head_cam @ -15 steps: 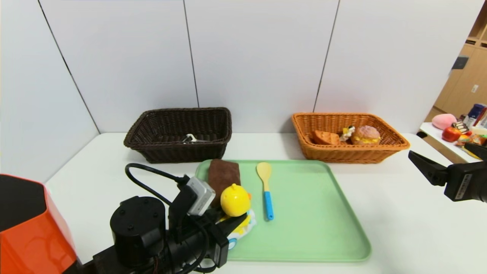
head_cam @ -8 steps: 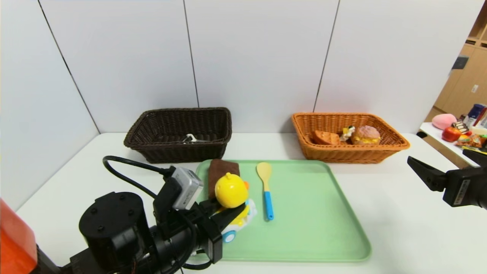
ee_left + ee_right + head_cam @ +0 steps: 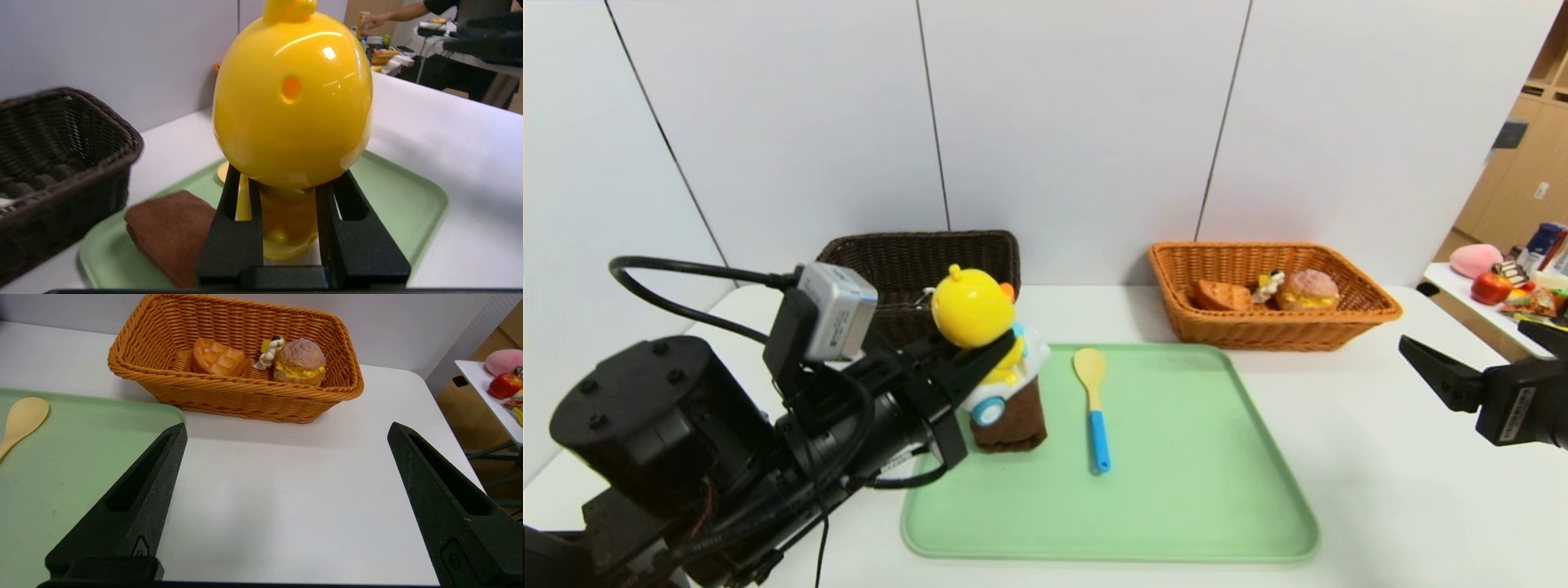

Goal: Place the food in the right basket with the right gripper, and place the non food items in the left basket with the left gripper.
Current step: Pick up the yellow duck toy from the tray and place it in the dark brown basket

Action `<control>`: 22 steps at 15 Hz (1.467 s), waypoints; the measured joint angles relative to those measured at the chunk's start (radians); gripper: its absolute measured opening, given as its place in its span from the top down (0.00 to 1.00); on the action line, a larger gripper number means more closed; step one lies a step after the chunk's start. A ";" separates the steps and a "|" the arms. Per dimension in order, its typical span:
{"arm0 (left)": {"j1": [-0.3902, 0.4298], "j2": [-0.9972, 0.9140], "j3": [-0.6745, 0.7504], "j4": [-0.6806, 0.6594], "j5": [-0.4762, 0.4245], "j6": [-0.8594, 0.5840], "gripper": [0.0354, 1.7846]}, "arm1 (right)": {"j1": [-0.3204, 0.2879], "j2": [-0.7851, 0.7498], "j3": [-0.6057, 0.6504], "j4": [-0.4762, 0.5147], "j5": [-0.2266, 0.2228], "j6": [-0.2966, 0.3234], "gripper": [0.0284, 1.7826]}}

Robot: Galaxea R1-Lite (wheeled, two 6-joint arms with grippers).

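1. Head view showed the left gripper [image 3: 980,367], fingers clamped on the duck toy [image 3: 974,309], which had risen off the green tray [image 3: 1176,506] toward the left basket [image 3: 980,253] beyond it.
2. Next, likely, a drop there; towel [image 3: 1013,420] and spoon [image 3: 1092,404] lay on the tray.
3. Glossy hard plastic (duck) contrasted with ribbed cloth and dark wicker.
4. Right of the tray, the right gripper [image 3: 1474,359] hung idle, fingers wide; food [image 3: 1307,290] sat in the right basket [image 3: 1339,327].

Since a second ago, lifted off the green tray [image 3: 1176,523] toward eleven o'clock, nearer the left basket [image 3: 907,261]: the duck toy [image 3: 976,314], clamped in the left gripper [image 3: 980,359], uncovering the brown towel's near end.
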 joint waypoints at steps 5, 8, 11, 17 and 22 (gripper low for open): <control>0.185 -0.098 -0.341 0.484 -0.036 0.001 0.80 | 0.001 -0.007 0.001 -0.001 0.000 0.000 0.05; 0.310 -0.099 -0.600 0.806 -0.046 0.026 0.80 | 0.001 -0.027 0.008 0.002 0.000 0.000 0.05; 0.417 -0.020 -0.824 1.079 -0.049 0.092 0.80 | 0.002 -0.044 0.008 0.003 0.000 -0.006 0.05; 0.546 0.241 -1.098 1.255 -0.027 0.223 0.80 | 0.003 -0.070 0.007 0.002 0.001 -0.007 0.05; 0.568 0.377 -1.127 1.251 0.022 0.234 0.80 | 0.002 -0.080 0.009 0.005 0.002 -0.007 0.05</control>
